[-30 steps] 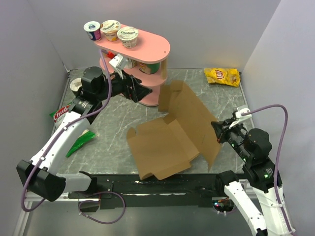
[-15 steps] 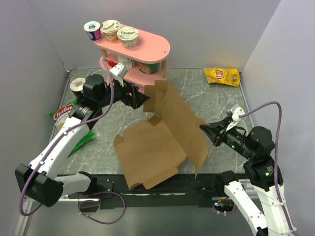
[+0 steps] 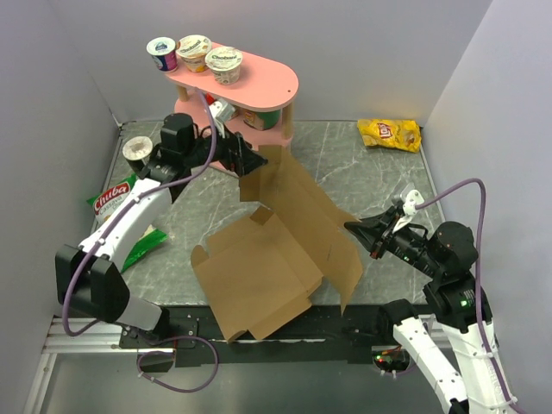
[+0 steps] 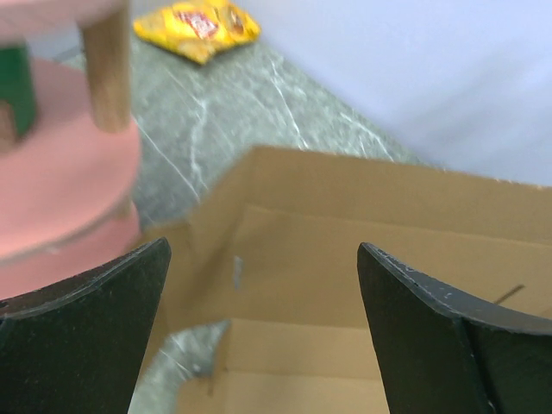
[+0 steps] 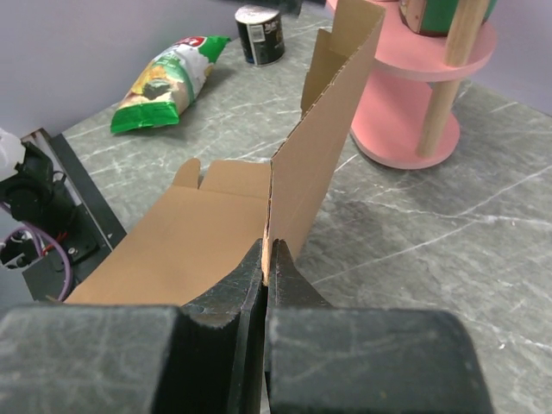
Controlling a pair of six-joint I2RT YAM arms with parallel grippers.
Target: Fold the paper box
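Brown cardboard, 1 paper box (image 3: pixel 276 250) on the grey surface (image 3: pixel 362 172), 1 panel raised upright, 2 tools, right tool (image 5: pixel 266 254) pinched closed on that panel's edge, left tool (image 4: pixel 263 250) spread wide by its far flap, gripping nothing, 3 cups (image 3: pixel 195 52) atop 1 pink shelf (image 3: pixel 267 82)

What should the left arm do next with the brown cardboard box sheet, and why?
Probably ease the left gripper forward and close it on the raised panel of the plain brown cardboard box sheet. Its jaws stand open with that panel's edge just ahead, while the right gripper is shut on its near end, holding the panel upright.
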